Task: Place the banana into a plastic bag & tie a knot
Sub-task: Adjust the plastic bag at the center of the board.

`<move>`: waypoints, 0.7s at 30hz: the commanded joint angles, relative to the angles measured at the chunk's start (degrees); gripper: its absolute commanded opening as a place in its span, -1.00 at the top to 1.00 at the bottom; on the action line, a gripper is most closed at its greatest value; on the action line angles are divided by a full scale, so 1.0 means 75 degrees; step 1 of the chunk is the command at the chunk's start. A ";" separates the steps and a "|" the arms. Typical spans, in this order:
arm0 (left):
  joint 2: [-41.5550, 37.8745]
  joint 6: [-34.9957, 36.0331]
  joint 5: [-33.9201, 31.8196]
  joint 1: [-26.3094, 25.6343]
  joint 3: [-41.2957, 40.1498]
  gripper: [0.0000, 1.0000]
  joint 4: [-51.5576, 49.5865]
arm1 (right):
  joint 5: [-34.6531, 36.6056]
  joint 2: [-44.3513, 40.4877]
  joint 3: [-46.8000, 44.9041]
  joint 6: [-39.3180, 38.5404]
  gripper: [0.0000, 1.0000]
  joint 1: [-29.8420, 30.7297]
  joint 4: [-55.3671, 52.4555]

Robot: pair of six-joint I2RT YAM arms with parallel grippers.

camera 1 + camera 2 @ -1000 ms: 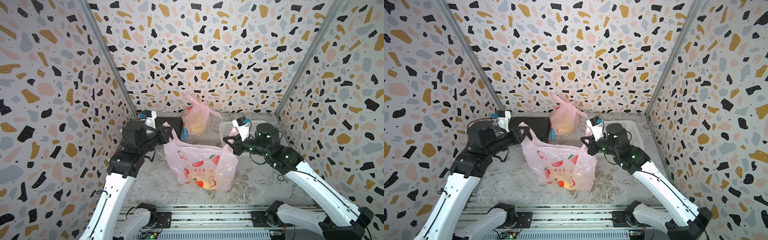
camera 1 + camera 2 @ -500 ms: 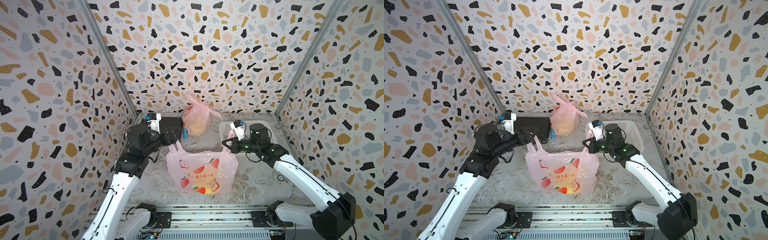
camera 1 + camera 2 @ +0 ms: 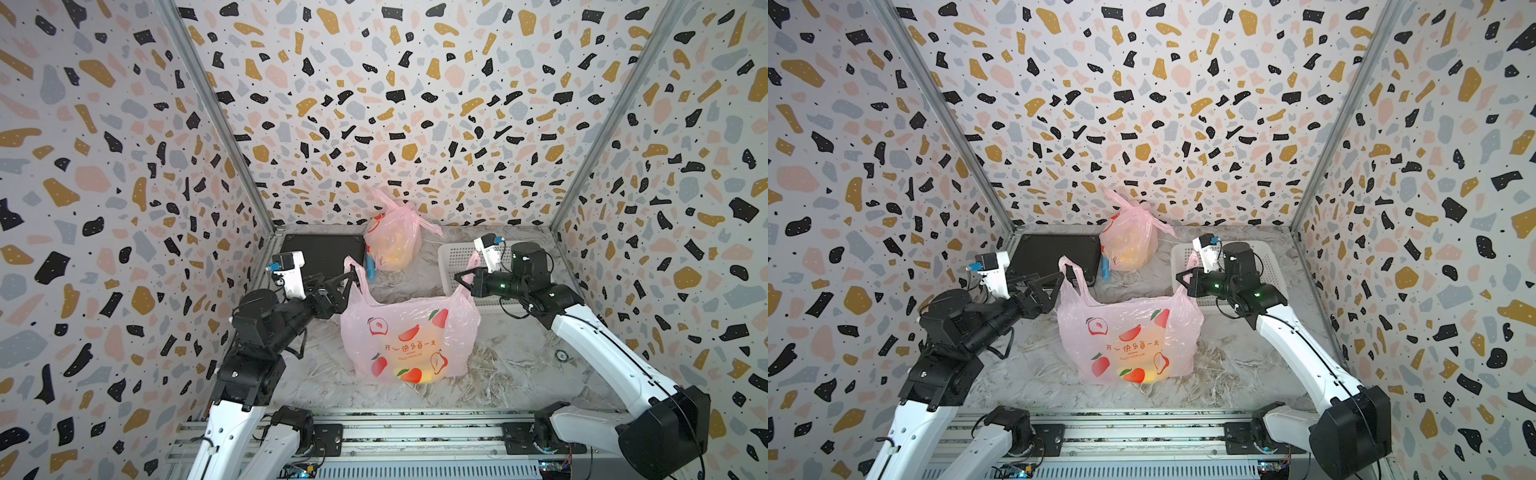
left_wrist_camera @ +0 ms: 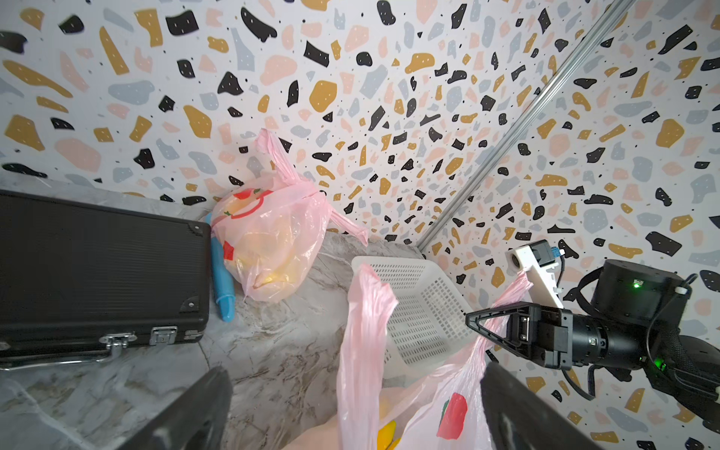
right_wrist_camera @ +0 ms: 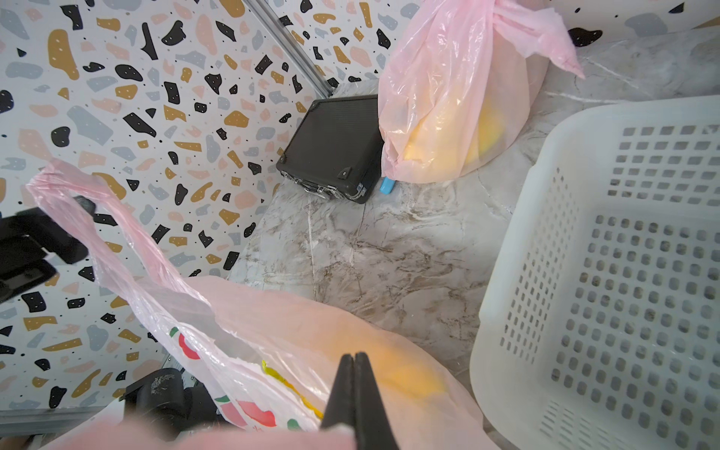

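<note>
Pink and very thin, the printed plastic bag [image 3: 409, 332] stands in the middle of the marble table [image 3: 519, 365], and the yellow banana [image 4: 387, 433] already lies at its bottom, visible through the film. Such film is light, soft and slippery. It will crumple and slide, and I judge that a hard pull could stretch or tear it. The best places to take hold are the handle strips, which are bunched and so thicker.

The right gripper [image 3: 460, 277] is clenched on the right handle [image 4: 516, 286] and holds that corner up. The left gripper [image 3: 352, 277] stands wide open, grasping nothing. The left handle [image 4: 362, 331] rises between its fingers; whether it touches one I cannot tell.

Counting: two grippers; two pink bags — this open one and a knotted bag [image 3: 392, 241] at the back wall with something yellow inside; two handles on the open one; one black hard case [image 3: 322, 253]; one white perforated basket [image 3: 455, 257]; one blue stick-like thing [image 4: 222, 280] just beside the case.
</note>
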 commanded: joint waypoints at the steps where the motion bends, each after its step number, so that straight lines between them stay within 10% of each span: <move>1: -0.0056 -0.0273 0.0620 0.0024 -0.0585 -0.99 0.1148 | -0.0248 0.0038 0.0073 0.0147 1.00 -0.0156 0.0237; 9: -0.1373 -0.0291 0.0717 0.0021 -0.3108 -0.98 0.3675 | -0.0601 0.0310 0.0072 0.0311 1.00 -0.0435 0.0406; 21: 0.0237 0.0314 0.3349 0.0572 -0.2830 -0.99 0.4919 | -0.0892 0.0499 0.0171 0.0354 1.00 -0.0531 0.0400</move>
